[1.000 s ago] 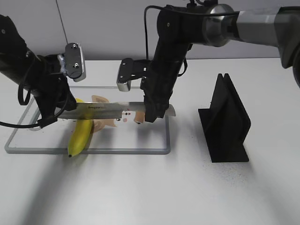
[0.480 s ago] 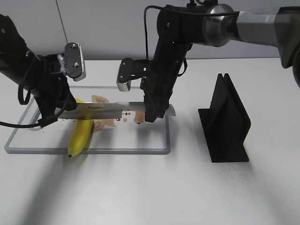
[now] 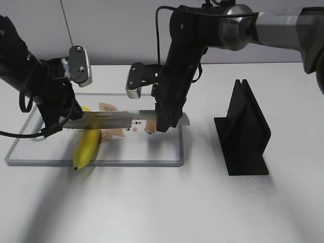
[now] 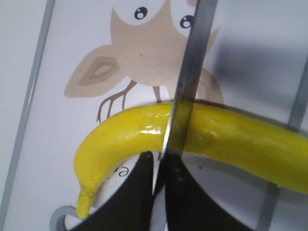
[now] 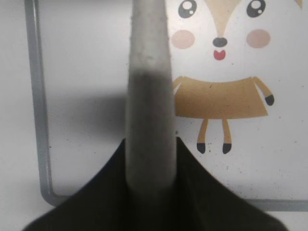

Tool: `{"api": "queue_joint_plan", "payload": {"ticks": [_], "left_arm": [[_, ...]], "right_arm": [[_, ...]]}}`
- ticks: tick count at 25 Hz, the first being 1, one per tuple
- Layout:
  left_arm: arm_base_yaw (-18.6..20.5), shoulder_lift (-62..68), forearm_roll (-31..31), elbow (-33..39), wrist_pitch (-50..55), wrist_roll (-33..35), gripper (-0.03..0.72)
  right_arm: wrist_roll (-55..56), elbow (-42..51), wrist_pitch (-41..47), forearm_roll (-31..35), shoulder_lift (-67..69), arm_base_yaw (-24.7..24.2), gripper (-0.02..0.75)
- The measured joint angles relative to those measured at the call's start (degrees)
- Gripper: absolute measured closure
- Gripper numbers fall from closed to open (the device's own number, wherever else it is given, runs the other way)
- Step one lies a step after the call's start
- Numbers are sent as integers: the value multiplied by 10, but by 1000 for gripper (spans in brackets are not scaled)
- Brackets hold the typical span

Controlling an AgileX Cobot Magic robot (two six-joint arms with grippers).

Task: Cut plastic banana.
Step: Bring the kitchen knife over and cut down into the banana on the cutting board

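The banana (image 3: pixel 87 146) lies on the near left part of the cutting board (image 3: pixel 152 162), its dark tip reaching the board's front rim and its far end running back under the knife (image 3: pixel 114 120). The knife lies level across it, blade pointing left. In the left wrist view the blade edge (image 4: pixel 185 91) sits on the banana's (image 4: pixel 226 139) back, pressed into the skin; how deep it goes cannot be told. The left gripper (image 4: pixel 159 180) has its two dark fingers closed on the blade tip, right against the banana's left side. The right gripper (image 3: pixel 164 123), further right and clear of the banana, is clamped on the knife's grey handle (image 5: pixel 148 96), which fills the gap between its fingers. The cartoon prints on the board are partly covered by knife and fruit. A black stand (image 3: pixel 244 129) sits on the desk (image 3: pixel 152 207) to the right, well apart from the board.
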Motion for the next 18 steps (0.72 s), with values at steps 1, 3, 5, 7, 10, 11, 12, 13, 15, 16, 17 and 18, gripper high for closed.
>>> {"api": "queue_joint_plan", "payload": {"ticks": [1, 3, 5, 7, 10, 11, 12, 13, 15, 16, 17, 18], "left_arm": [[0, 0, 0, 0, 0, 0, 650], [0, 0, 0, 0, 1, 0, 650], [0, 1, -1, 0, 1, 1, 650], [1, 1, -3, 0, 1, 1, 650], [1, 2, -5, -2, 3, 1, 650], [1, 2, -5, -2, 4, 1, 650], [1, 2, -6, -2, 5, 1, 650], [1, 3, -6, -2, 6, 1, 650], [2, 3, -6, -4, 7, 1, 650], [2, 3, -6, -4, 7, 1, 650], [2, 3, -6, -4, 8, 1, 650], [2, 3, -5, -4, 8, 1, 650]], "right_arm": [[0, 0, 0, 0, 0, 0, 558], [0, 0, 0, 0, 0, 0, 558], [0, 0, 0, 0, 0, 0, 558], [0, 0, 0, 1, 0, 0, 558], [0, 0, 0, 1, 0, 0, 558], [0, 0, 0, 1, 0, 0, 558], [0, 0, 0, 1, 0, 0, 558], [0, 0, 0, 1, 0, 0, 558], [0, 0, 0, 1, 0, 0, 558], [0, 0, 0, 1, 0, 0, 558], [0, 0, 0, 1, 0, 0, 558], [0, -2, 0, 1, 0, 0, 558]]}}
